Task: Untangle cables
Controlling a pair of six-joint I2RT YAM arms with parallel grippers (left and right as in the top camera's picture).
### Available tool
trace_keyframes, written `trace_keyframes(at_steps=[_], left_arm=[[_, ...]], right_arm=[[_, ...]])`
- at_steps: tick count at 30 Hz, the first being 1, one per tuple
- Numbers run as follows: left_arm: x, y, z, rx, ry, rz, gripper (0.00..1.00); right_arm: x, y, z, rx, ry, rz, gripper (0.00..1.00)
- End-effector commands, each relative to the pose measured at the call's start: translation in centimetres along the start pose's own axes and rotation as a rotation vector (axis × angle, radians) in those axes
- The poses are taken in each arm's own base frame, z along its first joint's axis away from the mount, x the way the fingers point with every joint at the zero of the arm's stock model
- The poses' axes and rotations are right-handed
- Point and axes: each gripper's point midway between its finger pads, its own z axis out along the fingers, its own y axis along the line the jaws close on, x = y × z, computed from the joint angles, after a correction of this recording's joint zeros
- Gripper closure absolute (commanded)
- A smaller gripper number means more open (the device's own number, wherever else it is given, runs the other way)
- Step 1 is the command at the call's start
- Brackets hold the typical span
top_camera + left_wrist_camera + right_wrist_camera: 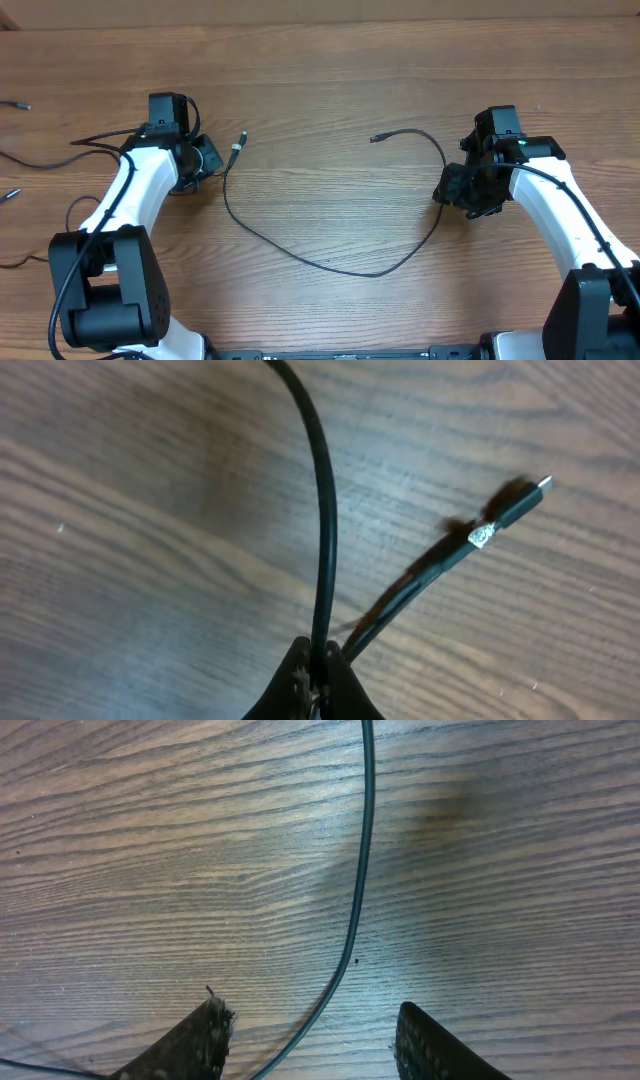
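cable [330,265]: lay in a wide U, running left to right, left plug pointing far, right plug pointing left
left hand [320,675]: clamped on the cable
right hand [315,1035]: open, astride it

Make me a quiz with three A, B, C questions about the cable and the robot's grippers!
1. Where is the long cable at the right gripper?
A) On the table, between its fingers
B) Draped over the arm
C) Hanging off the table's edge

2. What colour is the tip of the plug near the left gripper?
A) Red
B) Silver
C) Green

3. What is the left gripper doing?
A) Shut on the long cable
B) Wide open above it
C) Holding a cup

Answers:
1 A: the right wrist view shows the cable running on the wood between the spread fingers.
2 B: the left wrist view shows a shiny silver tip.
3 A: the left wrist view shows its fingers pinched together, with the cable coming out from between them.
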Motion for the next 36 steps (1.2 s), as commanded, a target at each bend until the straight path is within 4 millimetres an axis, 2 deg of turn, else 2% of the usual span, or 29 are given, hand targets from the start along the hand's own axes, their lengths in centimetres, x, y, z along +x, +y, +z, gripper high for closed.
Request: trace_keyframes(at_steps=[1,4,9,12,14,19,20,21,22,23,24,36], left_arm=[[-4.2,0.2,-3.8,0.016,-0.099,-0.033,0.96],[-7.3,1.5,-7.5,0.016,-0.159,-0.080,0.96],[-12.2,5.4,-14.7,0.002,-0.296,-0.163,0.96],[-14.1,8.6,-17.7,-0.028,-0.360,-0.204,0.96],[-14.4,11.1,-18.8,-0.062,-0.377,-0.253,0.96],[-12.9,16.1,-19.0,-0.114,-0.331,-0.455,0.96],[-12.6,16.6,-18.9,-0.118,-0.320,-0.491,0.87],[-12.4,17.0,-18.8,-0.119,-0.312,-0.521,0.62],[-12.1,17.3,-18.7,-0.119,-0.303,-0.532,0.32],[-12.0,17.3,-18.6,-0.115,-0.296,-0.535,0.12],[-11.9,17.1,-18.5,-0.104,-0.291,-0.534,0.00],[-10.9,12.5,-17.6,0.000,-0.209,-0.460,0.00]], right_arm=[[0.2,0.1,0.0,-0.003,0.000,-0.008,0.48],[0.1,0.1,0.0,-0.003,-0.001,-0.008,0.48],[0.1,0.1,0.0,-0.003,-0.001,-0.008,0.48],[0.1,0.1,0.0,-0.003,-0.001,-0.008,0.48],[0.1,0.1,0.0,-0.003,-0.001,-0.008,0.48],[0.1,0.1,0.0,-0.003,-0.001,-0.008,0.49],[0.1,0.1,0.0,-0.003,-0.002,-0.008,0.48],[0.1,0.1,0.0,-0.004,-0.003,-0.009,0.48],[0.1,0.1,0.0,-0.004,-0.004,-0.009,0.48],[0.1,0.1,0.0,-0.004,-0.004,-0.009,0.48],[0.1,0.1,0.0,-0.004,-0.004,-0.009,0.48],[0.1,0.1,0.0,-0.004,-0.004,-0.009,0.48]])
